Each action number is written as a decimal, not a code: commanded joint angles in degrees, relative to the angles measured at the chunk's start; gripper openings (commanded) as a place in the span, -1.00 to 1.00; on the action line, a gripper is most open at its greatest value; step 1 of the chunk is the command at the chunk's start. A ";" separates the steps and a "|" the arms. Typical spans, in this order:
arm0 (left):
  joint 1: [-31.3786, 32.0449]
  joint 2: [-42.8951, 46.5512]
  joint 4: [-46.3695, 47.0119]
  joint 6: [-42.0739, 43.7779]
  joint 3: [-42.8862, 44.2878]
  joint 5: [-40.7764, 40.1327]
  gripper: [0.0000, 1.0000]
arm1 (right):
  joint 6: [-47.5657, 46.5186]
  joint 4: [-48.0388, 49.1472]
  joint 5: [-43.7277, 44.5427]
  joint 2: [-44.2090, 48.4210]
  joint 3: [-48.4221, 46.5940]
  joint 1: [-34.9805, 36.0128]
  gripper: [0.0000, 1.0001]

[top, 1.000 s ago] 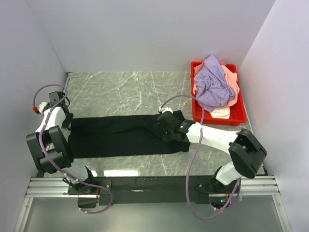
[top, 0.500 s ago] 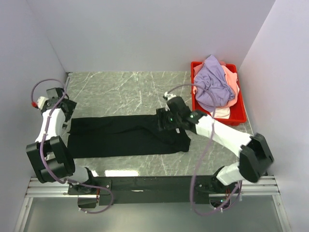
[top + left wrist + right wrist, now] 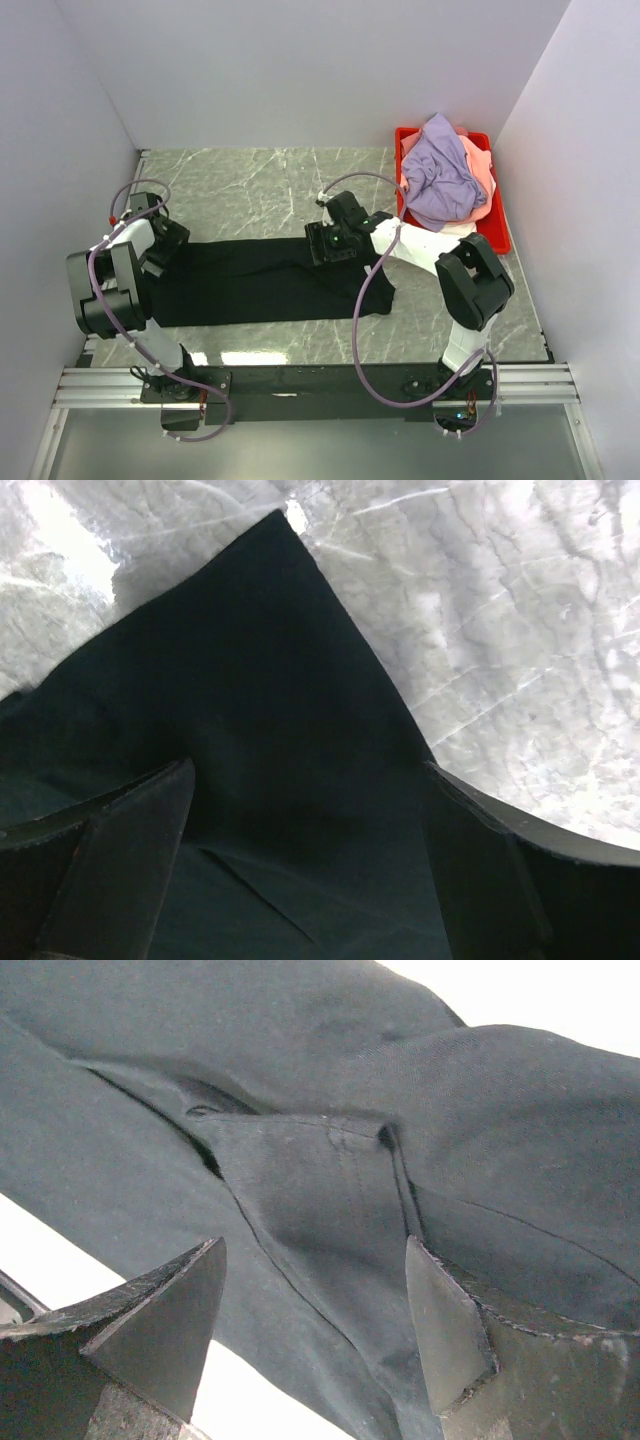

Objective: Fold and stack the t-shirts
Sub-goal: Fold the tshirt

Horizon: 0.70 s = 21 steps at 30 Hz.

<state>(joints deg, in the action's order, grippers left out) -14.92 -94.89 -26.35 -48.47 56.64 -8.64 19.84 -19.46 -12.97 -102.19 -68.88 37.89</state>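
Observation:
A large black t-shirt (image 3: 260, 285) lies flat on the marble table as a long folded strip. My left gripper (image 3: 172, 247) hovers open over its left end; in the left wrist view the gripper (image 3: 310, 820) straddles flat black cloth (image 3: 250, 680) whose corner points away. My right gripper (image 3: 322, 245) stands open over the strip's upper right part; in the right wrist view the gripper (image 3: 310, 1305) sits just above a raised fold of the black shirt (image 3: 320, 1190), holding nothing. Lavender (image 3: 440, 170), salmon-pink (image 3: 482, 175) and white (image 3: 458, 232) shirts are piled in the bin.
The red plastic bin (image 3: 497, 240) stands at the back right against the wall. Grey marble tabletop (image 3: 250, 190) shows behind the black shirt. White walls close in on the left, back and right. The arm bases and a metal rail run along the near edge.
Both grippers have opened and let go of the black shirt. The left gripper has moved right onto the shirt's left end; the right gripper has moved left and back along the strip.

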 commanded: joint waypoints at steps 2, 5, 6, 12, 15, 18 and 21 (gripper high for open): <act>-0.46 -1.26 2.44 1.97 -0.22 0.29 0.99 | -2.08 2.59 -3.02 -1.25 0.15 0.43 0.58; -0.46 -2.05 2.53 2.06 -0.22 -0.32 0.99 | -3.66 2.33 -3.37 -1.08 0.59 1.83 0.58; -0.38 -2.23 2.53 2.06 -0.30 -0.32 0.99 | -4.10 2.32 -3.72 -0.47 1.03 2.36 0.58; -0.46 -2.67 2.27 1.62 -0.22 -0.50 0.99 | -6.21 2.15 -6.36 2.17 3.40 6.49 0.58; -0.46 -2.05 2.18 1.54 -0.22 -0.58 0.99 | -6.74 1.97 -6.37 3.48 4.45 9.64 0.58; -0.46 -1.53 1.83 1.71 -0.22 -1.29 0.99 | -7.35 1.36 -5.76 4.89 5.42 11.76 0.58; -0.46 -1.26 1.30 1.97 -0.04 -2.25 0.99 | -7.00 1.27 -4.43 6.91 6.39 13.00 0.58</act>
<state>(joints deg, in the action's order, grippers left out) -15.03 -95.53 -25.69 -47.42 56.49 -8.93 13.80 -18.70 -18.04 -99.96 -62.92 50.22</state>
